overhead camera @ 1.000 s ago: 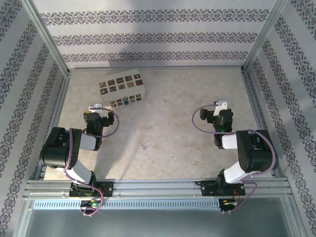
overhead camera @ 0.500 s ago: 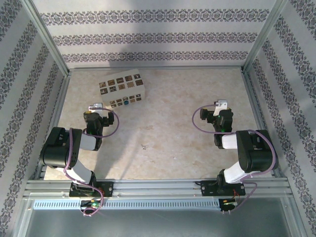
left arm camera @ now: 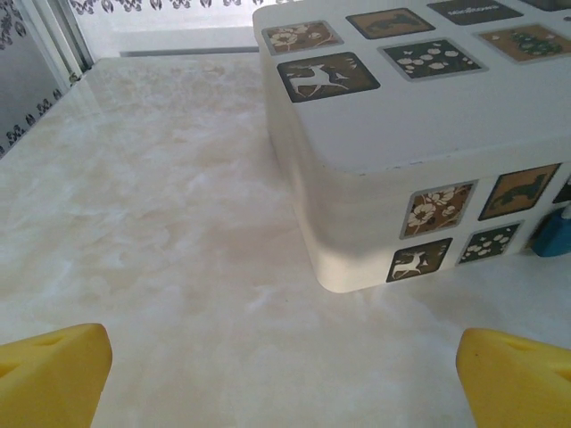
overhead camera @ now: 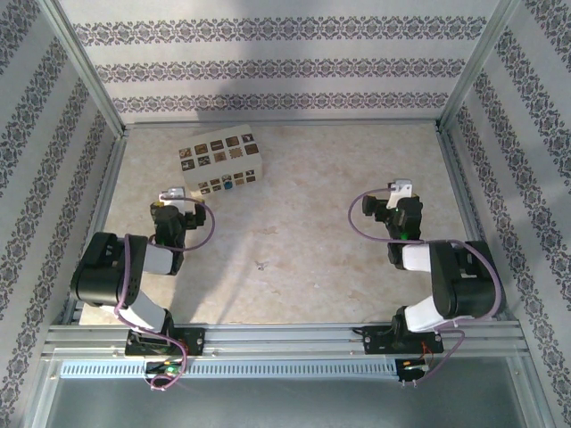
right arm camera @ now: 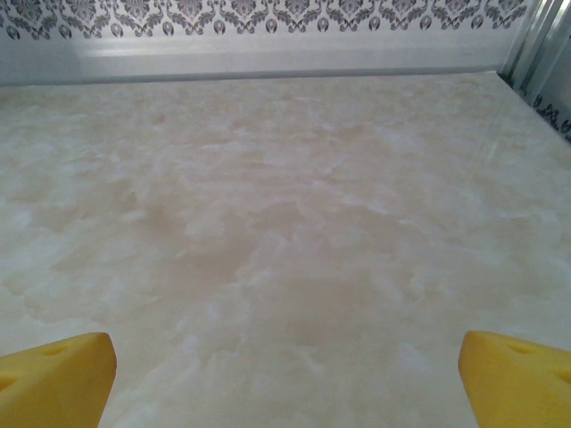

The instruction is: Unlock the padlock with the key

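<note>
Since a second ago the left arm (overhead camera: pixel 111 272) has swung its elbow slightly toward the left wall, and the right arm (overhead camera: pixel 459 278) has settled a touch toward the near rail. Both arms are folded, forearms reaching away from their bases, wrists low over the table (right arm camera: pixel 285 223).

The left gripper (left arm camera: pixel 285 374) is spread wide, with nothing between its yellow fingertips (left arm camera: pixel 53 370), which are cut off at the bottom corners. The right gripper (right arm camera: pixel 285 379) is spread just as wide over bare marbled surface and holds nothing.

Ahead of the left gripper, to its right, stands a white box (left arm camera: pixel 419 116) with picture tiles. A small blue object (left arm camera: pixel 553 234) sits against the box's near side, cut off by the frame edge. Whether it is the padlock I cannot tell. It lies ahead of the right-hand fingertip, apart from it.
</note>
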Controlling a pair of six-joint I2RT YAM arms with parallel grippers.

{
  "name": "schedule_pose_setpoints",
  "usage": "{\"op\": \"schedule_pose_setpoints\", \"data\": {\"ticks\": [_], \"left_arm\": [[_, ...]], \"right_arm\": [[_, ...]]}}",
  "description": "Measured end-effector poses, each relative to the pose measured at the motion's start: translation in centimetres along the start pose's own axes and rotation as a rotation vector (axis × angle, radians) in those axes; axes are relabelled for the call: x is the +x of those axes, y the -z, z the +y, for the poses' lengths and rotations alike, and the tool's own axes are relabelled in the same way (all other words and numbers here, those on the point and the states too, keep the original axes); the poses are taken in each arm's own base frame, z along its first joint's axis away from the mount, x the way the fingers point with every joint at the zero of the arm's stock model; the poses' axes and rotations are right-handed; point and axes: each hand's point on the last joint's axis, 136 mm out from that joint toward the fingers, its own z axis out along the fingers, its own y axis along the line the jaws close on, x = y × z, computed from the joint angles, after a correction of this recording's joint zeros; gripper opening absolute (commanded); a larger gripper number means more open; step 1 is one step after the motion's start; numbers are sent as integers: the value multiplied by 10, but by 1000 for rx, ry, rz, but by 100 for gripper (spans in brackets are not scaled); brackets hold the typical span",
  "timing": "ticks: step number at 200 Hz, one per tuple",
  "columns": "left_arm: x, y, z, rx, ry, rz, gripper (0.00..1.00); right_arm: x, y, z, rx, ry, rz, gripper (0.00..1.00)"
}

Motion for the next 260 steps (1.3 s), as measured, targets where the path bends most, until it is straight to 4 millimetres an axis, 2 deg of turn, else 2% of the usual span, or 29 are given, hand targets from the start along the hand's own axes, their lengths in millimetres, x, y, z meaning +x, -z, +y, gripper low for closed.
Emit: {"op": "schedule_pose_setpoints", "data": {"ticks": [15,32,76,99,125,147,191,224,260], "left_arm": [[-10,9,2,0,7,-33,99],[-33,19,4,-3,17,-83,99],[-87,47,11,-7,83,-157,99],[-102,62,13,-2,142,-150,99],[-105,71,12,19,232,-86,99],[-94,73,2,68,337,4,99],[-46,79,-18,129,535,236,99],[-17,80,-31,151,682,362,99],[35,80,-42,134,819,512,99]], "right_arm": [[-16,9,0,2,-2,-31,98],[-33,20,0,0,-9,-62,98],[-55,45,6,-32,-84,-29,99],[-65,58,25,-109,-110,12,99],[-71,70,54,-204,-107,86,98],[-73,81,79,-278,-88,167,98],[-70,104,137,-426,-11,334,96],[-51,118,183,-514,89,520,93],[-22,134,235,-592,258,725,92]]}}
